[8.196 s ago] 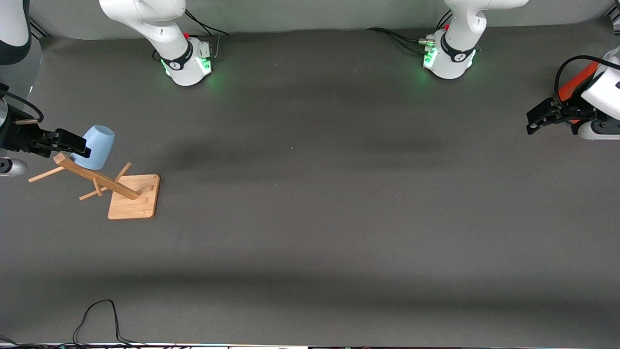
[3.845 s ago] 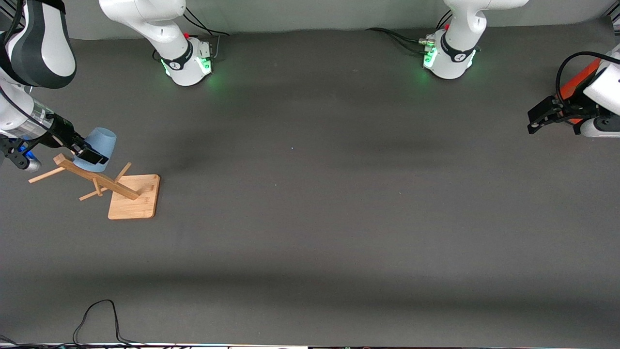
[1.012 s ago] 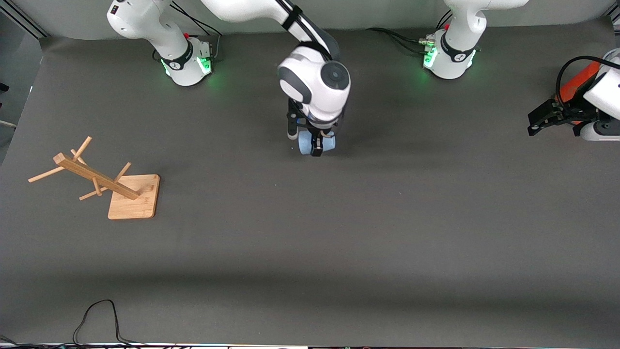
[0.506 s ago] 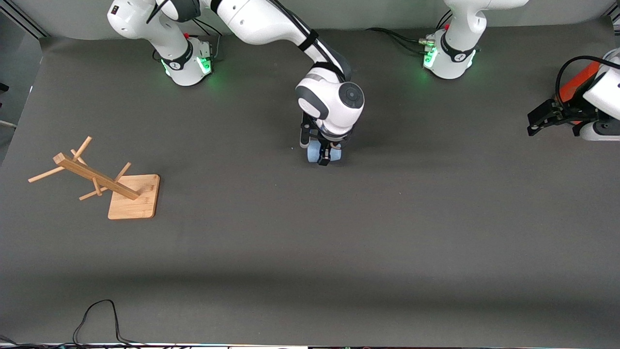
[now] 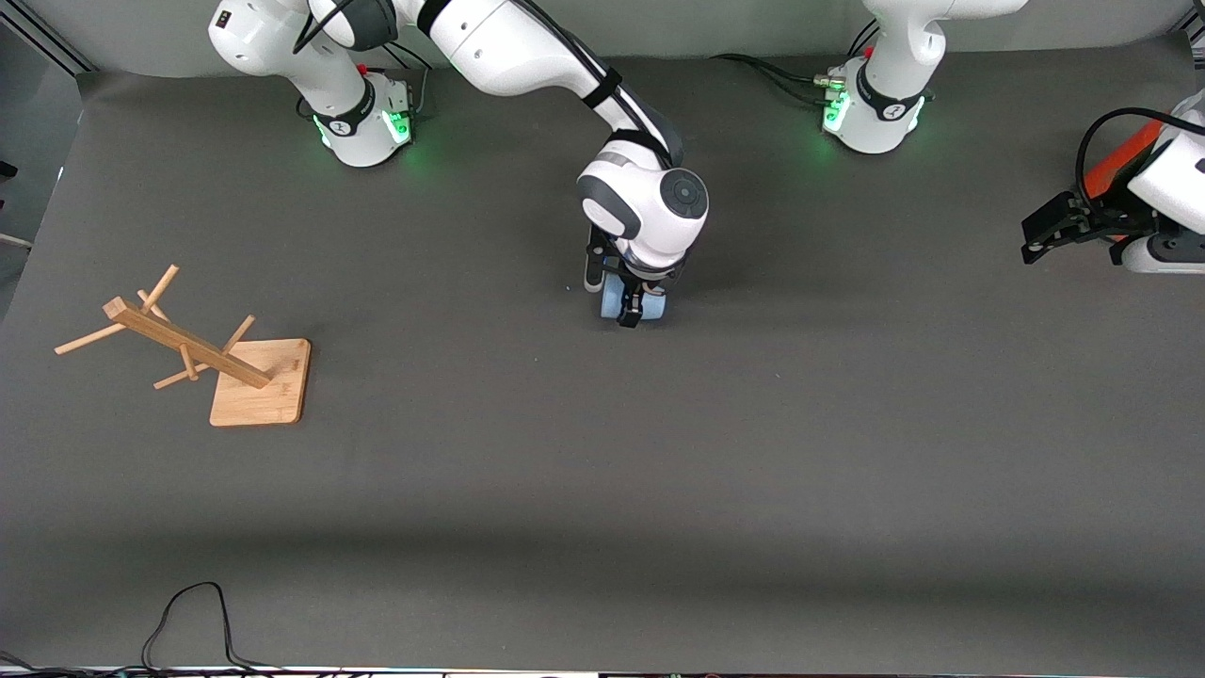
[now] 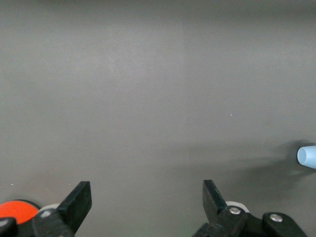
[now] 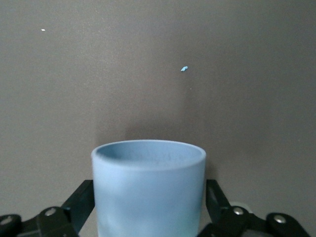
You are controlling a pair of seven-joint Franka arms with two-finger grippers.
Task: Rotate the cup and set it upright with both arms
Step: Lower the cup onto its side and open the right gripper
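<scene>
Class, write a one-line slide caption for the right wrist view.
Pale-blue cup seen between the right gripper's fingers, its rim facing the camera above the grey table.

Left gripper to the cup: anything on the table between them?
Nothing: the front view shows bare table between the left gripper, waiting at its end, and the cup at the right gripper.

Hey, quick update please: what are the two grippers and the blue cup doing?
Right gripper around cup, mid-table. Left gripper open, waiting at its table end. Nothing in the way.
</scene>
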